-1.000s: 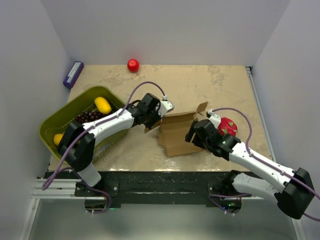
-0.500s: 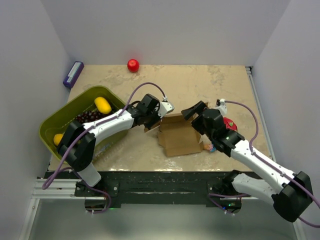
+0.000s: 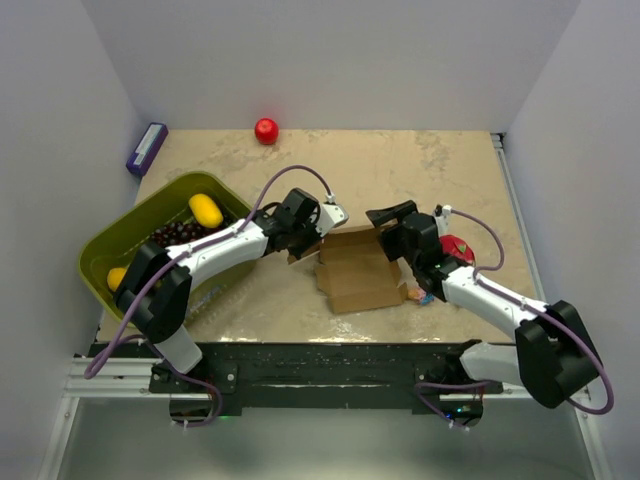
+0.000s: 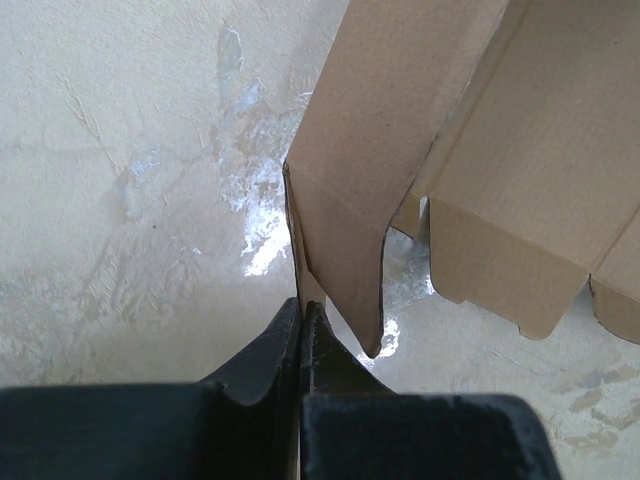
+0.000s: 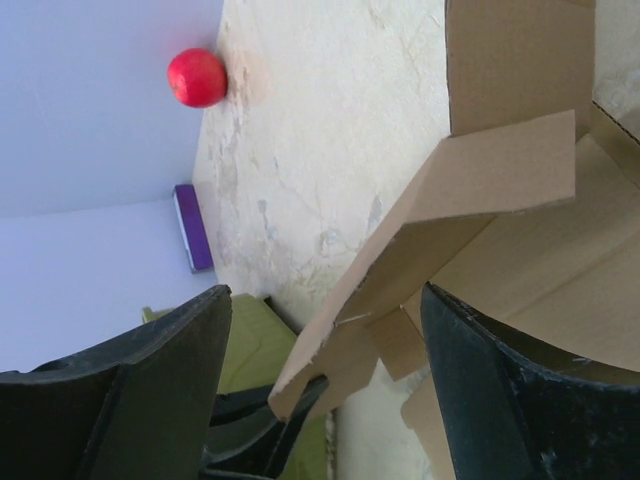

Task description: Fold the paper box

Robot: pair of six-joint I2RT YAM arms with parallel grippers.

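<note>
The paper box (image 3: 355,272) is a brown cardboard sheet with flaps, lying half folded at the table's middle. My left gripper (image 3: 308,240) is shut on the thin edge of its left flap; in the left wrist view the fingers (image 4: 270,350) pinch that edge, and the box's (image 4: 520,150) panels spread out beyond. My right gripper (image 3: 383,222) hovers open over the box's far right corner. In the right wrist view a raised flap of the paper box (image 5: 470,200) stands between its wide-apart fingers (image 5: 150,400) without being clamped.
An olive-green basket (image 3: 110,245) with a yellow fruit (image 3: 205,210) and dark grapes (image 3: 175,235) stands at the left. A red ball (image 3: 266,130) and a purple box (image 3: 146,148) lie by the back wall. A red fruit (image 3: 458,248) sits beside the right arm.
My right gripper has swung from the box's right edge up to its far right corner. The upright flap seen there earlier still sticks up. The left gripper has kept its pinch.
</note>
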